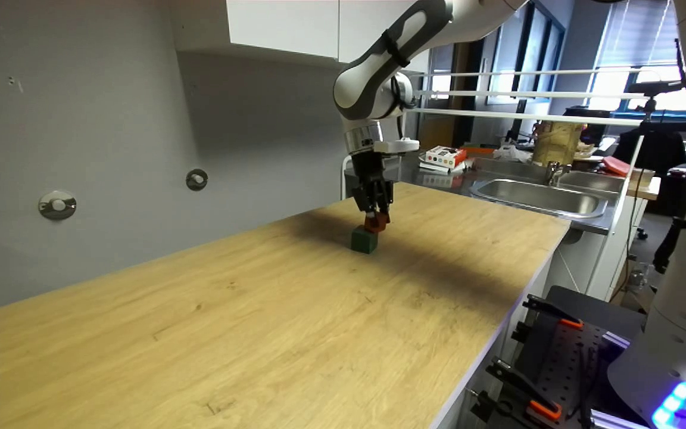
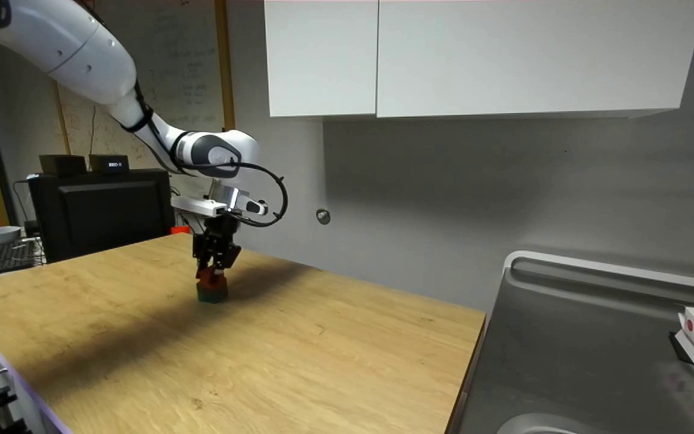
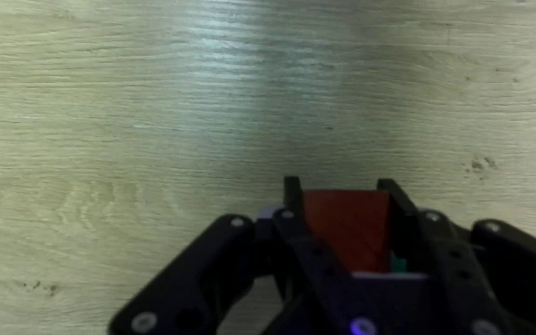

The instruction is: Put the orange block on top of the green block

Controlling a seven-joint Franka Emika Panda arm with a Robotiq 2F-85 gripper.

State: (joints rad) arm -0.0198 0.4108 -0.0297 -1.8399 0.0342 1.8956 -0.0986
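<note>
We see the gripper (image 3: 341, 197) pinching the orange block (image 3: 349, 225), which is over the green block (image 1: 364, 241) (whether touching we cannot tell) and which we judge light, stiff and sturdy, best held by two opposite side faces, leaving its underside free.

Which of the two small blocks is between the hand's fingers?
The orange block: in the wrist view, the hand has a finger along each side of it. The green block sits lower, on the tabletop, not gripped.
</note>
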